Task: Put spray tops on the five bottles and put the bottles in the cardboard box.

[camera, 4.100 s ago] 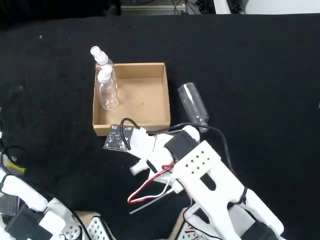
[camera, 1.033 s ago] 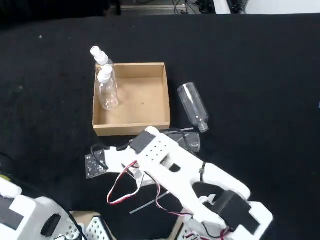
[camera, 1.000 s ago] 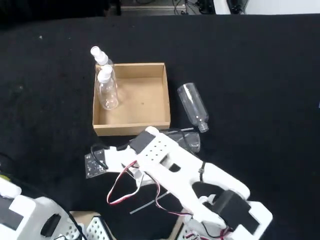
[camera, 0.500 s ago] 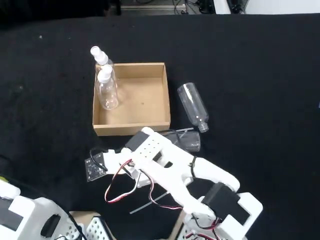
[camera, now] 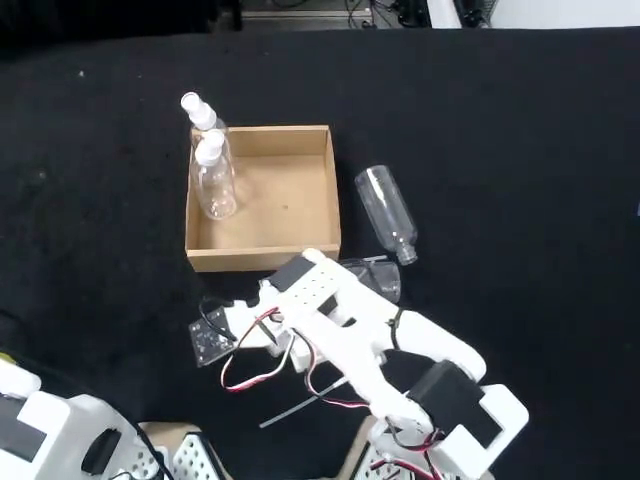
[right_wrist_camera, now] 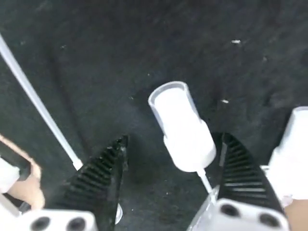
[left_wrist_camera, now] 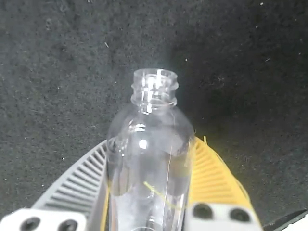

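Nearest, the left gripper [left_wrist_camera: 150, 166] is clamped round the body of a clear uncapped bottle [left_wrist_camera: 154, 110], whose neck points out over the black table [left_wrist_camera: 57, 57]. Next, the right gripper [right_wrist_camera: 173, 144] hangs with fingers spread either side of a white spray top [right_wrist_camera: 180, 127] lying on the table. Farther off, a bare bottle [camera: 386, 212] lies on its side just right of the cardboard box [camera: 333, 190]. A capped bottle [camera: 214, 180] stands inside the box by its left wall, and a second capped bottle [camera: 200, 112] stands at its far left corner.

Black felt-like cloth [camera: 520, 130] covers the table, w/ pale lint specks. Past its far edge: dark cables [camera: 398, 12] & a white panel [camera: 565, 10].
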Available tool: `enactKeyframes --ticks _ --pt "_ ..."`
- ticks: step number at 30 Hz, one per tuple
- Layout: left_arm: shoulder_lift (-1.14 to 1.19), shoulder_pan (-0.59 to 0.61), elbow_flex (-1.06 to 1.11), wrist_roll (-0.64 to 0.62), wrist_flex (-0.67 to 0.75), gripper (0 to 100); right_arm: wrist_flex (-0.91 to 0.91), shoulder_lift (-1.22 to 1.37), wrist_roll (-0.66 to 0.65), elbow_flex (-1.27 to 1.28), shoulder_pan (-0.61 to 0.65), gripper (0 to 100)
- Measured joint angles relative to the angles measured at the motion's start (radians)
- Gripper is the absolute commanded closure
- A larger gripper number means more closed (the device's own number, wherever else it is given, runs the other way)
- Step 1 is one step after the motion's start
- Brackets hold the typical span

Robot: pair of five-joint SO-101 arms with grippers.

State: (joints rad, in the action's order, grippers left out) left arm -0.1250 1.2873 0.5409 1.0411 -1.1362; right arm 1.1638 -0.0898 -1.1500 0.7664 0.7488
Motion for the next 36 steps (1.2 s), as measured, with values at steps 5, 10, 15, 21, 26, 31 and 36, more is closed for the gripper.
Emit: enactKeyframes --ticks 5,10,15,21,26,31,36 --pt "0.0 0.0 0.0 0.0 0.0 97 -0.054 0.031 0.052 -0.003 -0.003 97.3" --pt "0.0 0.0 0.0 0.0 0.0 97 -0.12 0.031 0.245 -0.011 -0.005 98.9" --pt "0.0 0.0 0.0 0.0 0.0 97 -0.118 -0.078 0.334 -0.011 -0.005 98.8" --pt "0.0 0.002 0.0 0.0 0.0 97 -0.086 -0.29 0.47 -0.043 -0.005 98.6" --pt "-0.107 0.002 0.0 -0.032 -0.031 97 -0.035 -0.46 0.667 -0.18 -0.032 98.4" --pt "-0.333 -0.037 0.011 -0.106 -0.061 97 0.011 -0.526 0.845 -0.287 -0.083 98.7" --pt "-0.559 -0.138 0.117 -0.213 -0.064 97 0.064 -0.537 0.968 -0.365 -0.1 98.7"
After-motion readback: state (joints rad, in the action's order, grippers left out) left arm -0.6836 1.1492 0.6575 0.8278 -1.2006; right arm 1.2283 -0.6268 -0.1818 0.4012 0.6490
